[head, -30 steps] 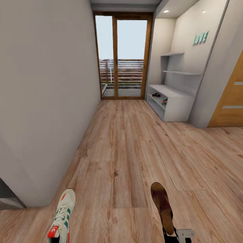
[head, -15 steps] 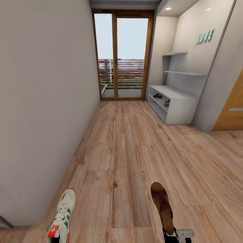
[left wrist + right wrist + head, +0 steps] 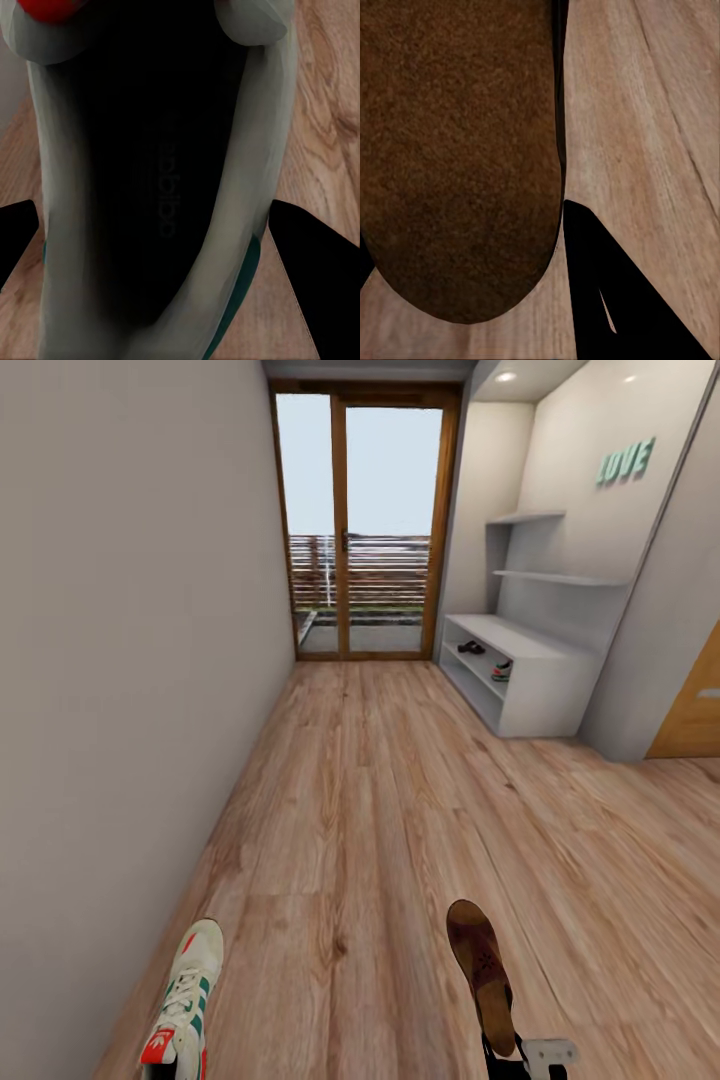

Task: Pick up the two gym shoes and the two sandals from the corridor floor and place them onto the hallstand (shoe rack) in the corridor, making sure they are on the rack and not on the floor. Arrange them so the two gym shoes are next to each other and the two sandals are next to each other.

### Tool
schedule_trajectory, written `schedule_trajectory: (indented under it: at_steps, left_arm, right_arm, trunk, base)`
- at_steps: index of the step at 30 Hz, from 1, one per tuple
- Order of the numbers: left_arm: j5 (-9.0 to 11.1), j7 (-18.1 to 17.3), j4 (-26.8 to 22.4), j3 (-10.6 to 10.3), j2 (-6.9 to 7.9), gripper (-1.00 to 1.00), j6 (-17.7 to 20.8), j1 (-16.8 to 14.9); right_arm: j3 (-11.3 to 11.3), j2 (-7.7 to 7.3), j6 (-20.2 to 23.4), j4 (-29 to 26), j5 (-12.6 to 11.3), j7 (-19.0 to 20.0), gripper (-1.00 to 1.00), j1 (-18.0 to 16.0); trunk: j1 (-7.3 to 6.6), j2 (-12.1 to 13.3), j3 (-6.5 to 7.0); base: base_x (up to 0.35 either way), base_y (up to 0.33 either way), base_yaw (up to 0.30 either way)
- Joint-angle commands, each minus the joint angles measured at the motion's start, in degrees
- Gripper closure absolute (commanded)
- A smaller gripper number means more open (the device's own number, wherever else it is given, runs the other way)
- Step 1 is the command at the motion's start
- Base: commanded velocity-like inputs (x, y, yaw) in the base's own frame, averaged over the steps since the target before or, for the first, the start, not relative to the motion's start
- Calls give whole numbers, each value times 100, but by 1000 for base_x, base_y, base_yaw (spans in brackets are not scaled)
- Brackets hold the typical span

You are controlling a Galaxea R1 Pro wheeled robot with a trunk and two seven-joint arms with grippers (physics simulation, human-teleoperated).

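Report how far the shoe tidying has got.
Looks done: one sandal and one gym shoe already sit in the hallstand. In hand: the left gripper carries the second gym shoe, the right gripper the second sandal. Left: cross the corridor floor and set each beside its mate.

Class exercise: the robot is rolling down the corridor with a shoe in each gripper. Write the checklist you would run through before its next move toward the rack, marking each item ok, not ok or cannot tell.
1. Gym shoe held in the left gripper: ok, dark fingers flank it.
2. Sandal held in the right gripper: ok.
3. Corridor floor free of obstacles up to the hallstand: ok.
4. Mates already on the rack: ok, a second sandal and a second gym shoe sit there.
5. Free space beside each mate: cannot tell, too small.
6. Grip firmness: cannot tell.
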Motion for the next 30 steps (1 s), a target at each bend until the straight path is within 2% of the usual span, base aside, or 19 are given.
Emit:
schedule_trajectory:
  at_steps: [1, 30]
  left_arm:
    - [-57, -27, -11, 39, -9, 100, -18, -3]
    - [-57, -30, -17, 36, -9, 100, -19, -3]
  right_arm:
    - [-47, 3, -16, 3, 15, 36, 100, -4]
    - [-47, 3, -16, 3, 15, 36, 100, -4]
  trunk:
    - [3, -2, -4]
    - [3, -2, -4]
  base:
    - [338, 0, 0]
    - [338, 0, 0]
